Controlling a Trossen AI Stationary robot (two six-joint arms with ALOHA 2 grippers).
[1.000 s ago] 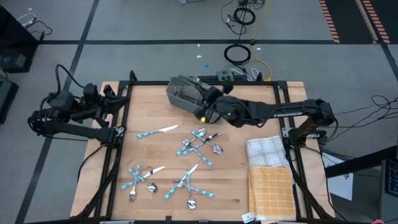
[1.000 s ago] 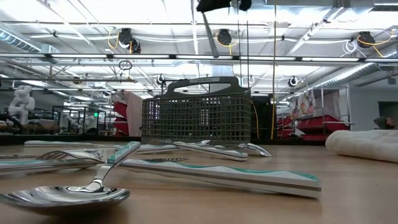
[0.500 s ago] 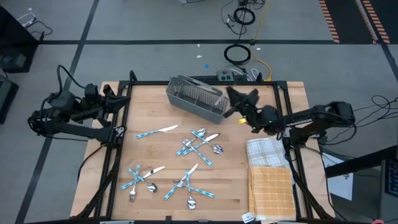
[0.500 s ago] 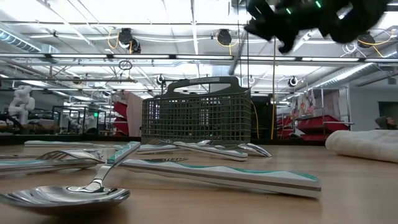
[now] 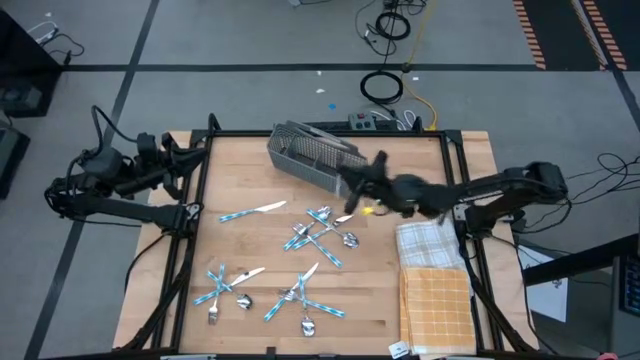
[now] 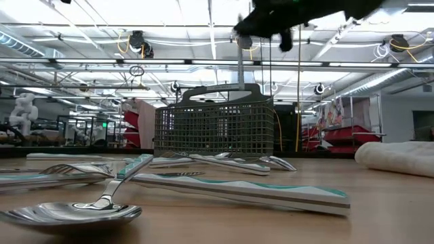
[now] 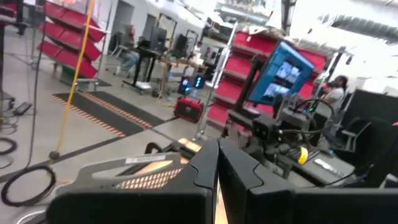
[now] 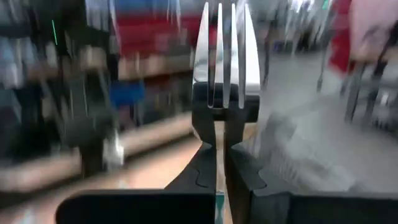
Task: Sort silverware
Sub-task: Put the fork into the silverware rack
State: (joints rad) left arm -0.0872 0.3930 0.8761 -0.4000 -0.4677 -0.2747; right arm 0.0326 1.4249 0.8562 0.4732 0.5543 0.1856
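Fork [image 8: 219, 50] clamped in right claw [image 8: 217, 152], tines out past the fingertips, ready to drop into the caddy [image 5: 312, 158] just beside it. Right arm reaches in high over the counter [image 5: 250, 175], between caddy and the silverware [image 5: 322, 232] scattered on the boards. Left claw [image 7: 217, 171] closed, empty, parked off the counter's left edge.

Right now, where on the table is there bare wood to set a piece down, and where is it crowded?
Free: the far-left strip between the table edge and the caddy; the far-right corner behind the cloths; the near strip between the silverware clusters and those cloths. Crowded: the centre and near-left, where forks, spoons and knives overlap. The right gripper, holding a fork, hovers beside the caddy.
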